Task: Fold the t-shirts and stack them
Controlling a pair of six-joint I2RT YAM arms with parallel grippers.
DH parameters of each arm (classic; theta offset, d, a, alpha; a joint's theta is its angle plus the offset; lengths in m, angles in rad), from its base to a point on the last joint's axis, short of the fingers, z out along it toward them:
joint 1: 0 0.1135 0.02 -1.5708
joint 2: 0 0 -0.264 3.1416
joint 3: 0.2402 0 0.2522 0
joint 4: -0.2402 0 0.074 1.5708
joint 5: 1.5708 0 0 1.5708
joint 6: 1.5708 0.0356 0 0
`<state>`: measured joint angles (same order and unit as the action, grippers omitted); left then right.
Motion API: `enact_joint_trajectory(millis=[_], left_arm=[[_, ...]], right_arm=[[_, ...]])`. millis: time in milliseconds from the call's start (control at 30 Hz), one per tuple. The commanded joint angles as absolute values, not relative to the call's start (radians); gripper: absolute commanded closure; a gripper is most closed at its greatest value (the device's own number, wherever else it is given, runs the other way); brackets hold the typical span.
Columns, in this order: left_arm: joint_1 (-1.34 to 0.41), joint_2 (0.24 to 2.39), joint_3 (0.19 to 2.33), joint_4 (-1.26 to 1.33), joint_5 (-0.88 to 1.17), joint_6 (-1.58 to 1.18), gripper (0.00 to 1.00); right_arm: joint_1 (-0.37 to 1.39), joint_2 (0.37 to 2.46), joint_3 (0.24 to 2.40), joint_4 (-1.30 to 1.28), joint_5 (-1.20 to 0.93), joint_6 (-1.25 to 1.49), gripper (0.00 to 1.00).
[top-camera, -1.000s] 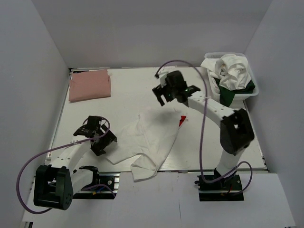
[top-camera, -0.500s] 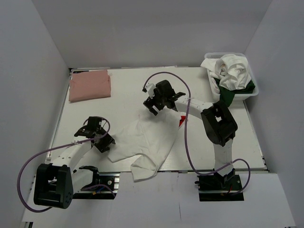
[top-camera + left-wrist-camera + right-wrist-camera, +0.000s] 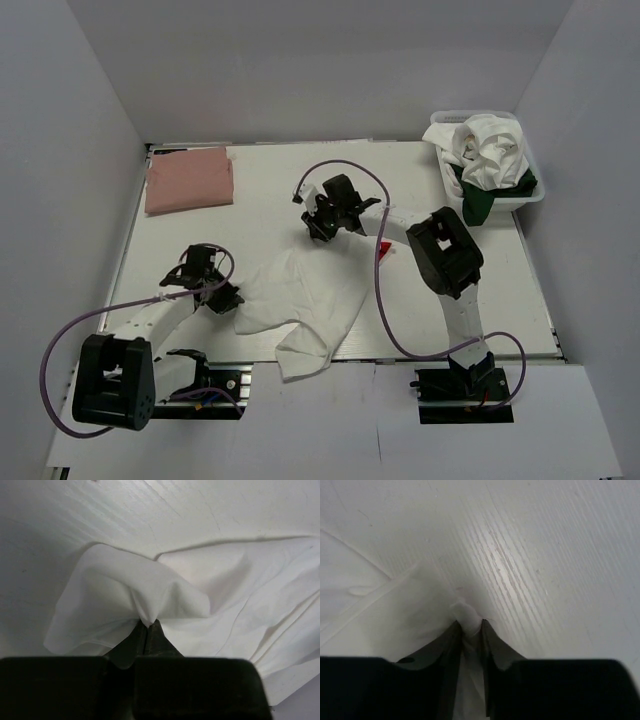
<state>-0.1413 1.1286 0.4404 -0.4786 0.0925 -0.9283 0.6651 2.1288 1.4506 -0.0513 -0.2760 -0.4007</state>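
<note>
Right now the big white t-shirt (image 3: 305, 300) lies crumpled on the near middle of the table (image 3: 270, 185), spread from the centre toward the front edge, with a bunched flap reaching that edge. A small piece of its red print (image 3: 384, 251) peeks out at its right side, beside the right arm.

The left gripper (image 3: 222, 297) sits low at the shirt's left edge. In the left wrist view its fingers (image 3: 150, 642) are pressed together on a pinched-up peak of white cloth, with the fabric puffing up around the tips and creases running off to the right.

The right gripper (image 3: 318, 228) is down at the shirt's far corner, near the middle of the table. The right wrist view shows its fingers (image 3: 446, 645) drawn in narrow with a small bunch of white cloth squeezed between them and bare table beyond. So both grippers hold the same shirt, one at the left edge and one at the far corner, well apart from each other.

A salmon-pink t-shirt (image 3: 188, 180) lies folded flat in the far left corner of the table, apart from everything else. At the far right stands a white basket (image 3: 537, 194), heaped with a rumpled white t-shirt (image 3: 490, 150) on top and a dark green t-shirt (image 3: 478, 205) spilling over its near side
</note>
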Motion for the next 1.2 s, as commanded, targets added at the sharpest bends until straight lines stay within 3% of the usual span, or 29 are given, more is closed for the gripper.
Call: enact_joint_trajectory(millis=[0, 67, 100, 300, 500, 800, 1000, 1167], left_arm=[[-0.147, 1.203, 0.414, -0.529, -0.003, -0.910, 1.00], [-0.147, 1.230, 0.429, -0.520, -0.012, -0.910, 1.00], [-0.147, 1.239, 0.443, -0.520, -0.012, -0.910, 1.00], [-0.147, 1.267, 0.518, -0.511, -0.063, -0.897, 1.00], [-0.147, 1.138, 0.670, -0.532, -0.167, -0.885, 1.00], [-0.147, 0.967, 1.083, -0.584, -0.279, -0.819, 1.00], [-0.147, 0.890, 1.366, -0.687, -0.517, -0.770, 1.00], [-0.147, 0.819, 1.522, -0.724, -0.649, -0.761, 1.00]], right_arm=[[0.655, 2.198, 1.492, -0.098, -0.310, -0.397, 0.75], [0.655, 2.217, 1.523, -0.138, -0.313, -0.387, 0.95], [0.652, 2.226, 1.538, -0.155, -0.314, -0.376, 1.00], [0.644, 2.139, 1.477, 0.033, -0.193, -0.257, 1.00], [0.612, 1.938, 1.514, 0.055, -0.172, -0.199, 1.00], [0.601, 1.444, 1.473, 0.048, -0.163, -0.316, 1.00], [0.603, 1.094, 1.405, 0.139, -0.019, -0.367, 1.00], [0.603, 0.944, 1.362, 0.235, 0.167, -0.428, 1.00]])
